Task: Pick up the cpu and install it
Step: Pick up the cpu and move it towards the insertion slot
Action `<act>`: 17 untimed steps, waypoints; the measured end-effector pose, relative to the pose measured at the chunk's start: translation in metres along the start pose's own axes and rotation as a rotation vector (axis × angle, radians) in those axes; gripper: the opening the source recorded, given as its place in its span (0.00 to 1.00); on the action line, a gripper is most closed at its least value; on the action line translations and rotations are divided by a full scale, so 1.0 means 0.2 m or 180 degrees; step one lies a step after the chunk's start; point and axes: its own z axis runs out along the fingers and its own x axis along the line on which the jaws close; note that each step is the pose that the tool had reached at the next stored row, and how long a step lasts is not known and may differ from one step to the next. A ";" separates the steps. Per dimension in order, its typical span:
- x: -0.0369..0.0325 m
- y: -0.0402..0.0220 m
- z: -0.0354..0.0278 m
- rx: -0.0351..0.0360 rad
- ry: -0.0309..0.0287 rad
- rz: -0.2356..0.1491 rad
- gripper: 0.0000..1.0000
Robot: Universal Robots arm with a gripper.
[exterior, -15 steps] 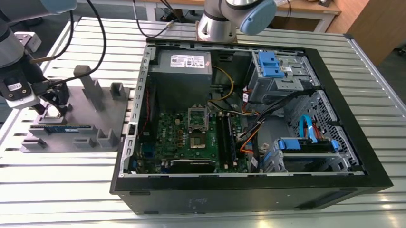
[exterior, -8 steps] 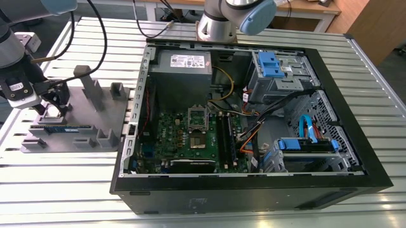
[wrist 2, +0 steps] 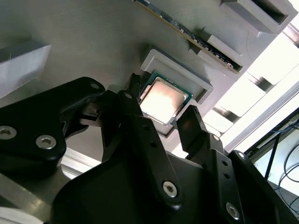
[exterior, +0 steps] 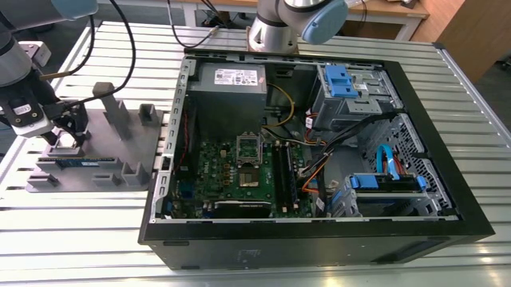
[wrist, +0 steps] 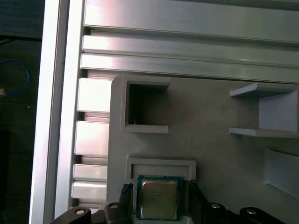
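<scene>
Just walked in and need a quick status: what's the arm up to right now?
The arm's gripper is down over the grey tray, which sits beside the open computer case. Its fingers are open and straddle the cpu, which lies flat in its recess on the tray. The first wrist view shows a gap between the chip and each finger, so it is not gripped or lifted yet.

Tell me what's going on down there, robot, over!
Open gripper straddles the cpu. Chip sits flat in its grey tray pocket, not lifted. No obstruction seen.
</scene>
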 end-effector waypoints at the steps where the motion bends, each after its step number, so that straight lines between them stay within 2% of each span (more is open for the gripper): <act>1: 0.000 0.000 0.001 0.0000 0.0000 0.0000 0.59; 17: 0.000 0.000 0.004 0.0000 0.0000 0.0000 0.59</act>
